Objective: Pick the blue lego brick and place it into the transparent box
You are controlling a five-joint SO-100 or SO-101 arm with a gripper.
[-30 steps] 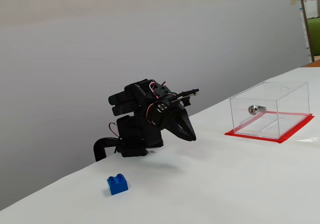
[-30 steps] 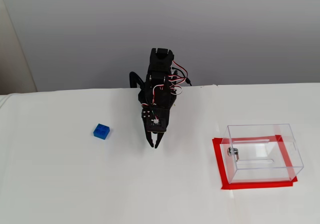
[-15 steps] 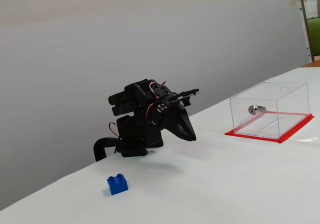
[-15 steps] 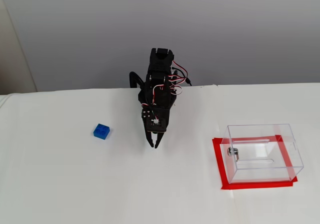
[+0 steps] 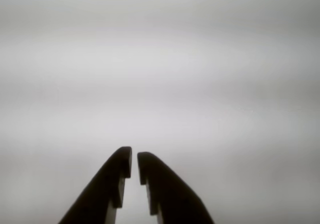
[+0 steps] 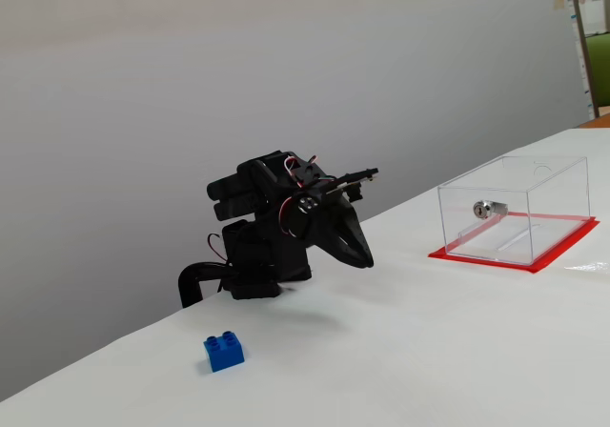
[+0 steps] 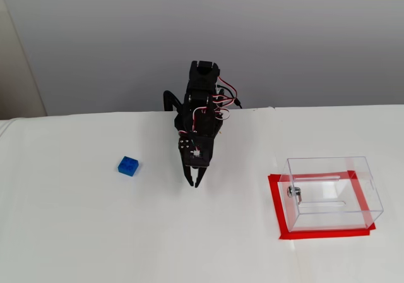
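The small, shiny blue lego brick sits on the white table, well to the left of the black gripper, whose pointed fingers are nearly together, holding nothing. The clear, boxy transparent box stands near the table's right edge.

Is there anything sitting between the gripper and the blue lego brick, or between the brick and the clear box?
Nothing visible. In a fixed view, bare white table separates the gripper from the blue lego brick on its left. Toward the transparent box on the right, only the folded arm itself lies along the line.

Clear glossy plastic transparent box
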